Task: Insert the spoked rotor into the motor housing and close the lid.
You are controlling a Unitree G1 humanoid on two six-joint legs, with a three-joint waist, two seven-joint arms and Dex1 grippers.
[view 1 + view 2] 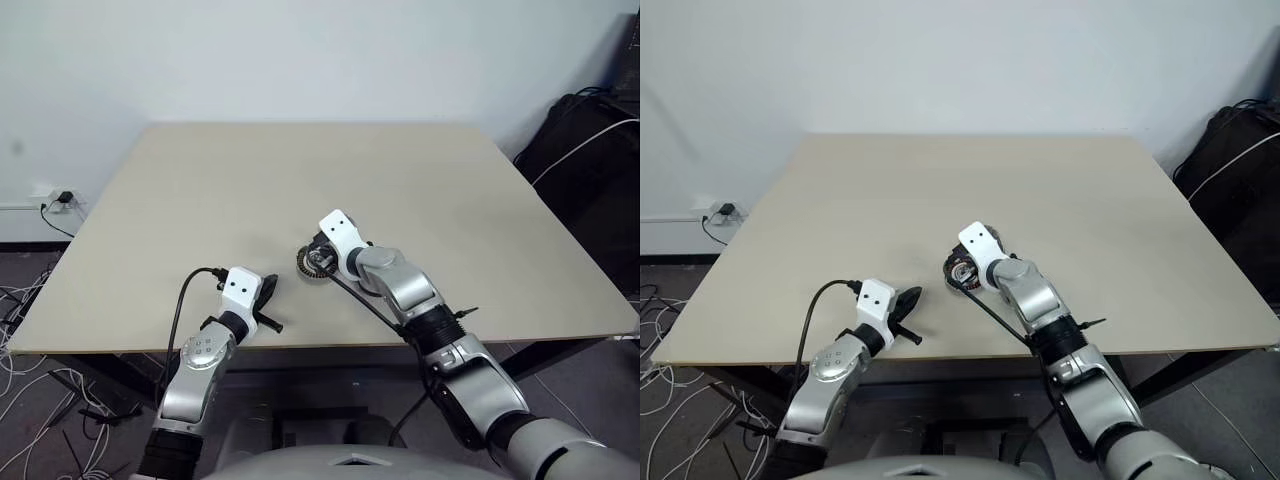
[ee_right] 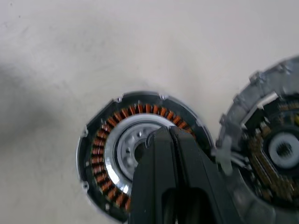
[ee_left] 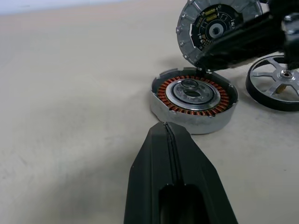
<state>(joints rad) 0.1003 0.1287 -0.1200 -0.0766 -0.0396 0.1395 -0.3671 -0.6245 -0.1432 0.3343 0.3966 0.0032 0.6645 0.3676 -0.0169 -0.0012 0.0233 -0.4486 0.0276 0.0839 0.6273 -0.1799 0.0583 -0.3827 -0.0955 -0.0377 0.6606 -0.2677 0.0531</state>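
Note:
The motor housing (image 3: 194, 98), a shallow metal cup with copper windings around a silver centre, lies on the table. Behind it the lid (image 3: 219, 25) stands tilted on edge, its dark ribbed face toward the housing. Beside both, the spoked rotor (image 3: 275, 84) lies flat on the table. My right gripper (image 2: 164, 131) is shut with nothing between its fingers, its tip over the housing's (image 2: 140, 154) centre and the lid (image 2: 268, 154) close alongside. My left gripper (image 3: 166, 126) is shut too, a short way back from the housing, near the table's front edge (image 1: 268, 290).
The beige table (image 1: 200, 190) stretches wide to the left and behind the parts. A black bag (image 1: 590, 150) stands off the table's right side. Cables lie at floor level on the left, with a socket on the wall above.

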